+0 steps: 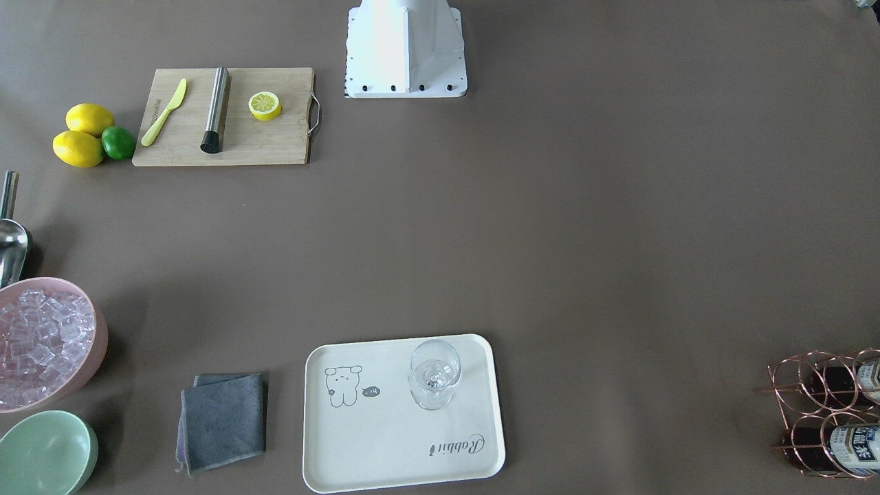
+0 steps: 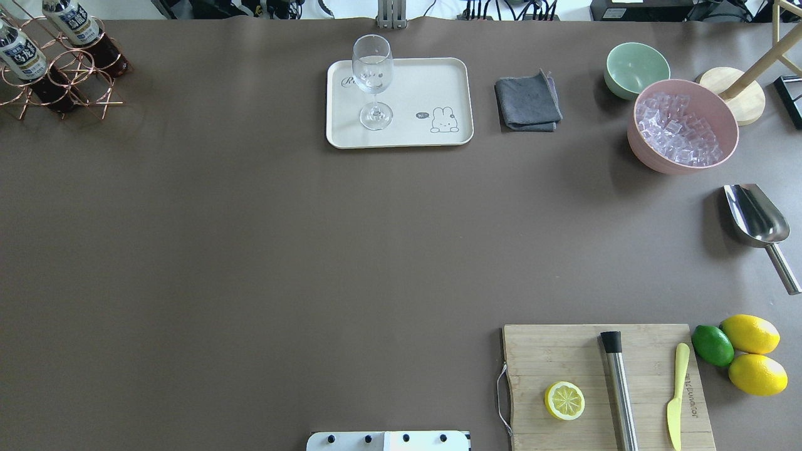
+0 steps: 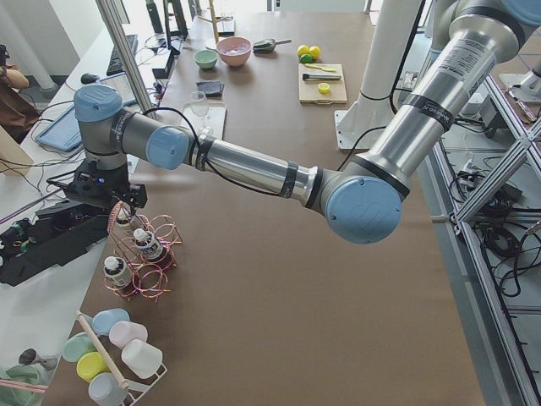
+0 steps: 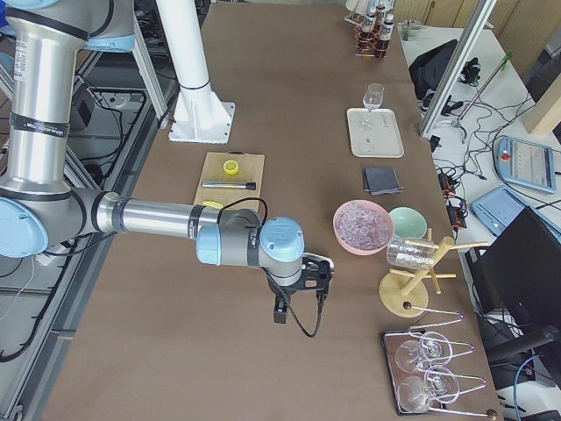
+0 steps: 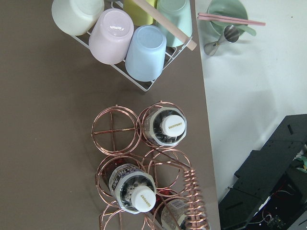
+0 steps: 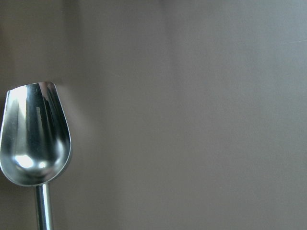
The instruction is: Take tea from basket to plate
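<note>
Tea bottles [image 1: 852, 447] sit in the basket [image 1: 818, 412] at the right edge of the front-facing view, two of them showing and partly cut off by the frame. They are well apart from the plate [image 1: 385, 460], which lies on the desk [image 1: 550, 240] near the bottom edge and carries an upright clear glass [image 1: 434, 375]. A folded grey cloth [image 1: 223, 421] lies just beside the plate. Overhead, the basket sits in the far left corner with two bottles showing, the plate with its glass is at the far middle, and a mint-green bowl [image 2: 636, 66] and a pink bowl [image 2: 651, 160] of ice cubes sit further right. From the left end, the near arm stretches out over the basket, where three bottles show, and the left pincer [image 3: 127, 199] hangs above them; its fingers are spread wide. From the right end, the right pincer [image 4: 298, 303] hangs above bare desk near the pink bowl, and it is wide open too. The left wrist view looks straight down into the basket: white caps stand in two cells, a third bottle is partly hidden behind the coiled handle [image 5: 194, 201], and coloured cups [image 5: 148, 52] in a rack sit just beside. The right wrist view shows a metal scoop [image 6: 33, 139] lying on the desk.
</note>
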{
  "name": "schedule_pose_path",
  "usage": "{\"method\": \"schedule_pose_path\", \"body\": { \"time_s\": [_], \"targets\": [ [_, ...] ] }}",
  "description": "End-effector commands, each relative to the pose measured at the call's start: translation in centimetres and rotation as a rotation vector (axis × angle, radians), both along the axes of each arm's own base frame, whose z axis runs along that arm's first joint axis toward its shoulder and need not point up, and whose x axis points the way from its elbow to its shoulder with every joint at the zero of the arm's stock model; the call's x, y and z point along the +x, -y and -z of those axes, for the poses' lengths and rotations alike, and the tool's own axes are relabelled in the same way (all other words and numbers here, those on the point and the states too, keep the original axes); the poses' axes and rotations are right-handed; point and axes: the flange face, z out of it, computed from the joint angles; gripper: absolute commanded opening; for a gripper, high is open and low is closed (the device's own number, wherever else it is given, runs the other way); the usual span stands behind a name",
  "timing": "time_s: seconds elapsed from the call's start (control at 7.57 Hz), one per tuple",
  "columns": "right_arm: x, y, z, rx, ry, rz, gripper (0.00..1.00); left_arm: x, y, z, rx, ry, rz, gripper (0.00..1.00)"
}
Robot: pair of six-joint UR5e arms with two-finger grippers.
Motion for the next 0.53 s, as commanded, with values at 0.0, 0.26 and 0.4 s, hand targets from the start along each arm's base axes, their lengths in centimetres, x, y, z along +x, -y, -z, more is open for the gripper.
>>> {"method": "schedule_pose_path", "body": {
  "time_s": [0.0,0.26,0.4],
  "targets": [
    [0.0,-0.2,-0.7,-0.015,0.002,0.001,1.00,-0.1,0.5,1.3,0.010,-0.018,0.083,0.98],
    [0.0,-0.4,-1.2,-0.026,0.004,-0.001,1.00,0.4,0.2,-0.7,0.066,-0.021,0.096,0.98],
    [0.0,-0.5,-1.4,-0.030,0.001,0.000,1.00,0.4,0.6,-2.3,0.066,-0.021,0.096,0.98]
  ]
}}
